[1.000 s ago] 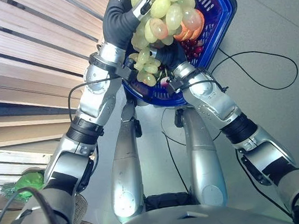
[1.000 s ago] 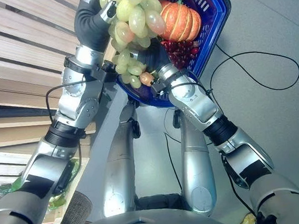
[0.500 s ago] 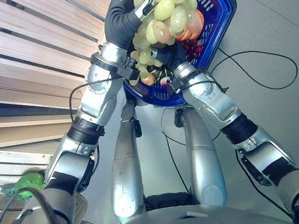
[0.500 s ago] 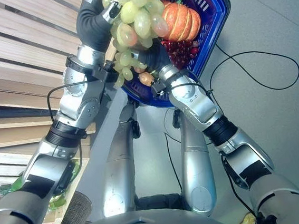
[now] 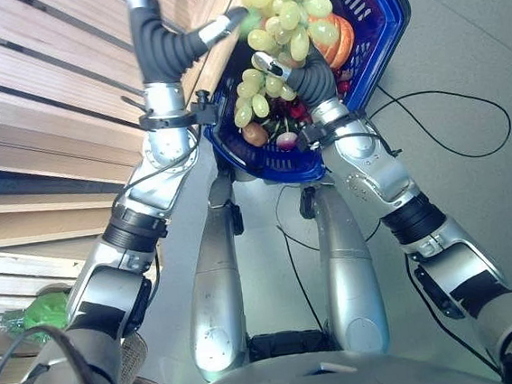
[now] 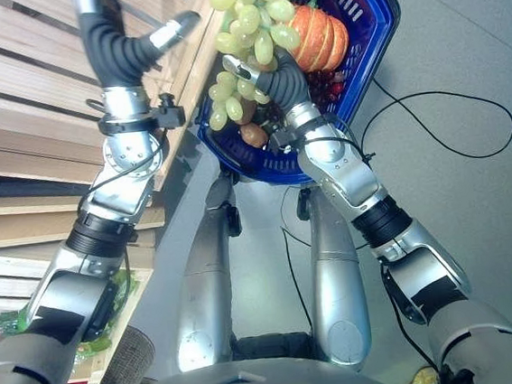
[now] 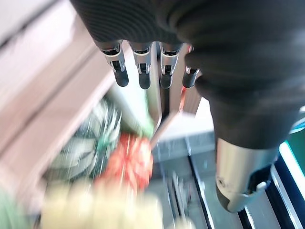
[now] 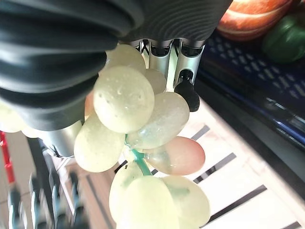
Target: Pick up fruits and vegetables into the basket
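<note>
Item: bunch of green grapes, held by the right hand. The fingers of that hand are curled in among the top grapes, as its wrist view shows, with the bunch hanging straight off the hand and its green stem running down through the fruit. Orientation: the long axis of the bunch runs across the line of the right forearm, one end up by the pumpkin, the other down to the left, below the fingers. Position: the bunch lies over the left side of the blue basket, by the wooden shelf, part of it above the rim on that side; whether any grapes touch the rim cannot be told. Beyond the hand, deeper in the basket: an orange pumpkin just past the grapes, dark red berries beside it, a green pepper in the wrist view. Below the hand, inside the near wall: two small brownish fruits. Left hand: fingers straight and holding nothing, out to the side of the basket over the wooden slats, the thumb tip close beside the grapes. Judgement: the right hand is the one placed for the move; the basket's open middle lies to the right of the bunch, so the bunch needs carrying to the right, across its long axis, before letting go.
</note>
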{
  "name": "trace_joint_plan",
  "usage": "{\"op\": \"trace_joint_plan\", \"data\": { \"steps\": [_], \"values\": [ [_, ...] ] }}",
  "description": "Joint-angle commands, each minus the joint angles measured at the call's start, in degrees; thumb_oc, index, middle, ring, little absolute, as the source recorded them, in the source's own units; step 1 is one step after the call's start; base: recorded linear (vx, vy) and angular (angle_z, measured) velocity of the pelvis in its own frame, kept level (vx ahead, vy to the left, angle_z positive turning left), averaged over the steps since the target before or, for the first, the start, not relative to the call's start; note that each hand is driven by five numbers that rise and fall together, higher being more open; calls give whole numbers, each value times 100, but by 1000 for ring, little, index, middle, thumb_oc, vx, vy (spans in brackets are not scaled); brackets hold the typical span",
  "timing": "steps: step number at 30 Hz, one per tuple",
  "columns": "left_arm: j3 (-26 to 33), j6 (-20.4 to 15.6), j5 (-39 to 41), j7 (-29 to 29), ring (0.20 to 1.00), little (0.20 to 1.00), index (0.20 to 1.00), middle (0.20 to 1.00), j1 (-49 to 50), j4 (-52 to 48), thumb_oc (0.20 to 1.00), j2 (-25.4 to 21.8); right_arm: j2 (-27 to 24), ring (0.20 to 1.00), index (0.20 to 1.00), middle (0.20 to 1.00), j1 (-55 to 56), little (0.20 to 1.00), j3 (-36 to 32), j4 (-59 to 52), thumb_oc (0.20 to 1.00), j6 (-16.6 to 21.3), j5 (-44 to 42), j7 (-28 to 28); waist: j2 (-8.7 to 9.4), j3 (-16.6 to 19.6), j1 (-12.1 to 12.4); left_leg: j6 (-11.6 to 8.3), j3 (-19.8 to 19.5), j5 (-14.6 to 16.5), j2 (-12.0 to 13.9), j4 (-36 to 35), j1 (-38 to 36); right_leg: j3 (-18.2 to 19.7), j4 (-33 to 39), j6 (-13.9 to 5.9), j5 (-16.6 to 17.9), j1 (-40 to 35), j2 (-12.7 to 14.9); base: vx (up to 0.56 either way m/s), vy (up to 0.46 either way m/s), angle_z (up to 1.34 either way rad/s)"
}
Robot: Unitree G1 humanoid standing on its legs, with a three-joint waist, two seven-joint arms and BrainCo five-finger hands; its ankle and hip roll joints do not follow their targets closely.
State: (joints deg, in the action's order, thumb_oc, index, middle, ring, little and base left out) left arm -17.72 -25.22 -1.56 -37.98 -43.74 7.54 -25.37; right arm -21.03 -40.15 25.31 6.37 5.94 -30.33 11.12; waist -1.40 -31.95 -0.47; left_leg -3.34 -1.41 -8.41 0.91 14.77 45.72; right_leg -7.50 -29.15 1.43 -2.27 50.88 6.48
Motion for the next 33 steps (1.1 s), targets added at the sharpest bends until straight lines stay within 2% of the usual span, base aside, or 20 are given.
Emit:
{"op": "trace_joint_plan", "data": {
  "steps": [1,6,8,14,18,19,20,24,25,26,27,28,29,33],
  "values": [
    [263,-292,-448,-709,1000,1000,1000,1000,-8,166,1000,-65,207,200,200,200,-34,200,-297,-407,200,655,18,115,10,216,46,125,69,568,-193,636,102,30,557,-494,344,-326,-105,0,0,0],
    [303,1,-525,-1118,1000,1000,1000,1000,-3,819,1000,-182,138,200,200,200,-4,200,-337,1,200,667,58,393,-12,216,40,89,82,583,-170,650,88,40,515,-496,304,-326,-109,0,0,0],
    [257,191,-582,-1206,1000,1000,1000,1000,-36,1212,1000,-260,49,200,200,200,-50,200,-331,300,200,560,41,516,-23,216,37,72,93,579,-167,641,72,39,527,-494,298,-345,-112,-13,32,0],
    [-52,395,-294,-1292,1000,1000,1000,1000,-329,2429,1000,-415,-329,200,200,200,-480,200,-123,1472,200,223,-155,774,-64,216,37,31,136,556,-130,632,74,46,501,-478,279,-322,-123,-13,39,-1],
    [-364,472,7,-1195,1000,1000,1000,1000,-799,3193,1000,-443,-442,200,200,200,-1075,200,169,2457,200,-93,-241,846,-91,216,51,15,142,518,-119,609,95,42,496,-469,299,-279,-136,-6,10,0],
    [-485,636,117,-1095,1000,1000,1000,1000,-1007,3423,1000,-463,-452,200,200,200,-1326,200,301,2849,200,-333,-286,877,-103,216,63,7,147,512,-122,609,100,33,492,-466,296,-270,-137,0,0,0],
    [-503,641,156,-1074,1000,1000,1000,1000,-1053,3478,1000,-467,-451,200,200,200,-1382,200,324,2945,200,-365,-275,877,-106,216,65,4,147,512,-121,613,106,32,488,-466,296,-263,-136,0,0,0],
    [-619,514,624,-688,1000,1000,1000,1000,-1548,4244,1000,-365,-301,200,200,200,-2262,200,445,4805,200,-754,-87,556,-180,216,143,2,129,493,-134,607,106,19,495,-452,309,-247,-134,0,0,0],
    [-624,494,626,-678,1000,1000,1000,1000,-1567,4284,1000,-357,-293,200,200,200,-2311,200,447,4902,200,-781,-14,539,-184,216,148,3,126,495,-138,611,109,17,499,-450,310,-247,-134,0,0,0],
    [-635,427,677,-621,1000,1000,1000,1000,-1637,4405,1000,-318,-266,373,373,373,-2507,373,485,5321,373,-936,199,440,-202,216,178,4,115,490,-151,618,122,11,507,-442,319,-236,-136,0,0,0],
    [-637,391,667,-566,1000,1000,1000,1000,-1683,4482,1000,-280,-250,824,824,824,-2648,824,516,5585,824,-1055,196,386,-218,216,202,7,106,485,-156,603,120,3,518,-437,321,-238,-134,0,0,0],
    [-643,373,643,-543,1000,1000,1000,1000,-1705,4519,1000,-269,-238,934,934,934,-2702,934,514,5706,934,-1151,261,350,-224,216,213,8,99,489,-161,609,121,1,518,-435,318,-239,-134,0,0,0],
    [-670,316,651,-518,1000,1000,1000,1000,-1719,4564,1000,-248,-225,1000,1000,1000,-2784,1000,562,5938,1000,-1349,326,236,-240,216,236,8,95,481,-165,610,128,-4,523,-433,329,-236,-130,0,0,0],
    [-716,289,611,-453,1000,1000,1000,1000,-1745,4571,1000,-192,-240,1000,1000,1000,-2982,1000,635,6333,1000,-1674,549,163,-274,216,291,19,65,480,-185,622,157,-22,488,-423,329,-205,-140,0,0,0]
  ]
}}
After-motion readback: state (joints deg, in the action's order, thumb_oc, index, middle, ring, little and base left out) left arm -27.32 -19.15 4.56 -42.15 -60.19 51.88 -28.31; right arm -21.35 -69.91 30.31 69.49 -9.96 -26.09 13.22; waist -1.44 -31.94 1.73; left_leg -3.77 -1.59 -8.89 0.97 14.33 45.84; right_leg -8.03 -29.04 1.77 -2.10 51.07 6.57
